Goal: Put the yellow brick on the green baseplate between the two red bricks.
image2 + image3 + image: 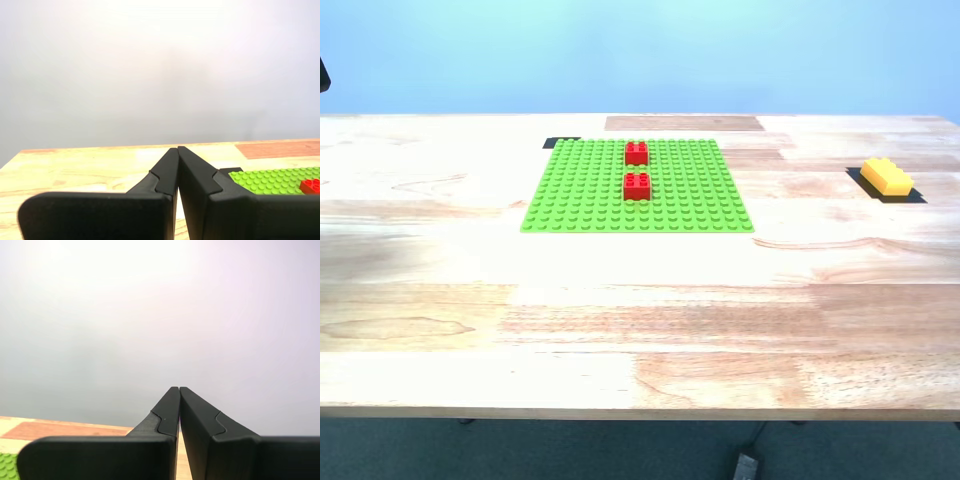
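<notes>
We see a wooden table [620, 300] filling most of the exterior view, with a pale blue wall [640, 50] behind it. The green baseplate [580, 195] lies flat in the upper middle of that frame. The two red bricks sit on it in a line running away from the camera: the far red brick [636, 152] close to the plate's far edge, the near red brick [637, 185] around the plate's middle. A narrow strip of bare green studs separates them, so they are apart and not touching.

The yellow brick [886, 177] rests on the table at the upper right of the exterior view, well apart from the baseplate, on a dark patch [916, 196] that shows at its edges. Another small dark patch [560, 142] peeks out at the baseplate's far corner toward the exterior view's left.

Only a small dark tip of one arm appears in the exterior view, at its left edge. In the first wrist view, our first gripper [177, 148] has its jaws pressed together at the tips, holding nothing; past them we see the table edge, part of the baseplate [270, 180] and a bit of one red brick [311, 185]. In the second wrist view, our second gripper [178, 388] is likewise closed tip to tip and empty, with only a sliver of baseplate [7, 466] showing.
</notes>
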Motion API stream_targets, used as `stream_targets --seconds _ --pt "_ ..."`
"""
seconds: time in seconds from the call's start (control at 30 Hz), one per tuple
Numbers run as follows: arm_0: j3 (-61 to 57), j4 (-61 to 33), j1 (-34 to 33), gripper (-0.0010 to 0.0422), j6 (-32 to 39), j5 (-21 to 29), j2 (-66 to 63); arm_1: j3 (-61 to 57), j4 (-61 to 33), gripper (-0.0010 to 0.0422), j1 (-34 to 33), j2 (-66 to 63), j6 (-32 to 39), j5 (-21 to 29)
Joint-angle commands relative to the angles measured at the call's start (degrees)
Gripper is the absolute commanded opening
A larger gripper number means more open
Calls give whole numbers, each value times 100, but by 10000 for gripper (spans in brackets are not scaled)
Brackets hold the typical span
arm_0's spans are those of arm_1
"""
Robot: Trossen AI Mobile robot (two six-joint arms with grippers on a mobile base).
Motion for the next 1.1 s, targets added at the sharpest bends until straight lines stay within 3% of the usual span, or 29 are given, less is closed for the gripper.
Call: stream_targets --seconds 0.03,0.93,1.1 --pt "-2 4 0 0 2 0 2 0 0 0 2 0 0 0" --pt "0 101 0 0 -2 0 2 0 13 0 2 0 0 0" --pt "149 542 0 0 -63 511 22 31 258 0 2 0 393 -15"
